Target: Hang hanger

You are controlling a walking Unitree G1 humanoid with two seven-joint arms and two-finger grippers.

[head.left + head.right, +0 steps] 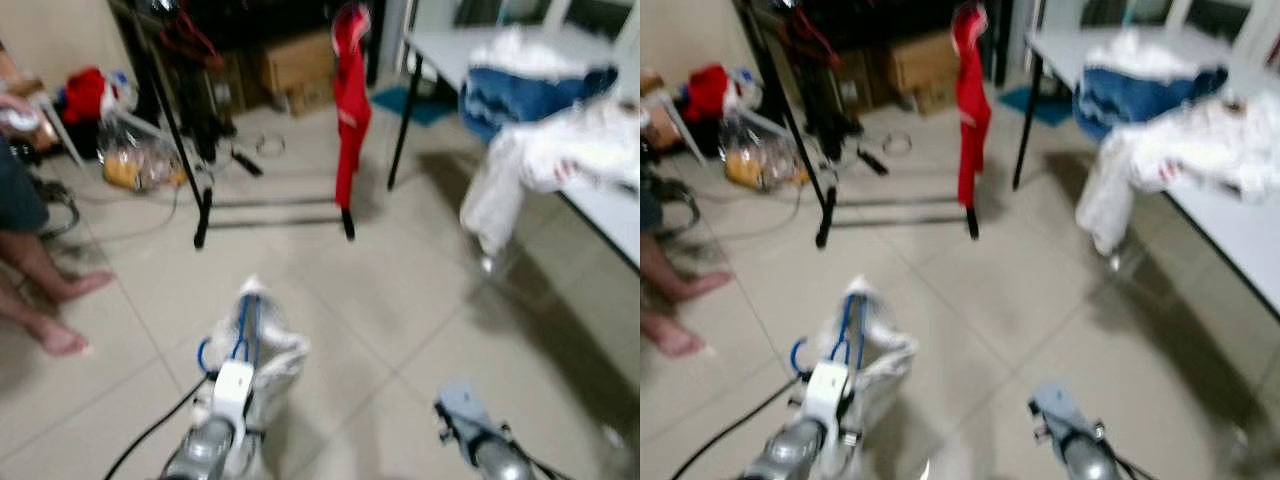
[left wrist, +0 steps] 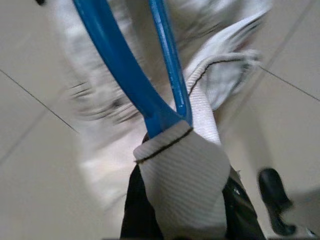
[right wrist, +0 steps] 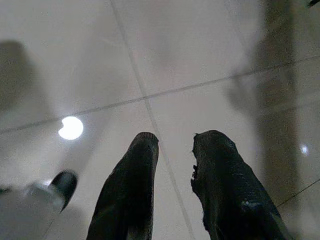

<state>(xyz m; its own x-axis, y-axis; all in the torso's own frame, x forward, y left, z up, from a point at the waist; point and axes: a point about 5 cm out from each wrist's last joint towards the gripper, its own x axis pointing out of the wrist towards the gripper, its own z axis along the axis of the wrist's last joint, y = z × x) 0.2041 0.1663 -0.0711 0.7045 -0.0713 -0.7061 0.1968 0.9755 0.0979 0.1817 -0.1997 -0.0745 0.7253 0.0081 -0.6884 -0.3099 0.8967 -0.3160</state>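
We are logging the hanger point(image 2: 150, 90) as blue, smooth plastic w/ thin rounded bars, carrying a white ribbed-knit garment point(image 2: 185, 175). The left gripper point(image 2: 187, 210) is pinching both: its black fingers are clamped where the bars meet, w/ a fold of the cloth wrapped over them. In the head views the load is riding low in front of us, above the floor point(image 1: 400, 280), the cloth bunching loosely round the blue loop.

Step in hand, by our judgement: transport. Hanger is grasped but not yet hung; we are facing the rack point(image 1: 200, 200) across open tile, well apart from it. Frames are blurred, consistent w/ walking.

Next move, as we are reading it: close on the rack, raise the left arm to the top rail, and hook on. The rail itself is dark and mostly cut off at the frame top, so we cannot fix where the hook should go.

The right gripper point(image 3: 175, 150) is hanging idle over the tile, fingers slightly spread, holding nothing.

Surroundings: rack is black metal tube w/ a low cross-bar; a red garment point(image 1: 350, 100) is drooping limp at its right end. Floor is glossy pale tile, reflecting a lamp. To the right a white table point(image 1: 600, 210) is bearing blue and white laundry point(image 1: 560, 130), soft and heaped, partly trailing off the edge. To the left: a person's bare feet point(image 1: 60, 310), a cardboard box point(image 1: 295, 60), a crinkly clear bag point(image 1: 140, 155).
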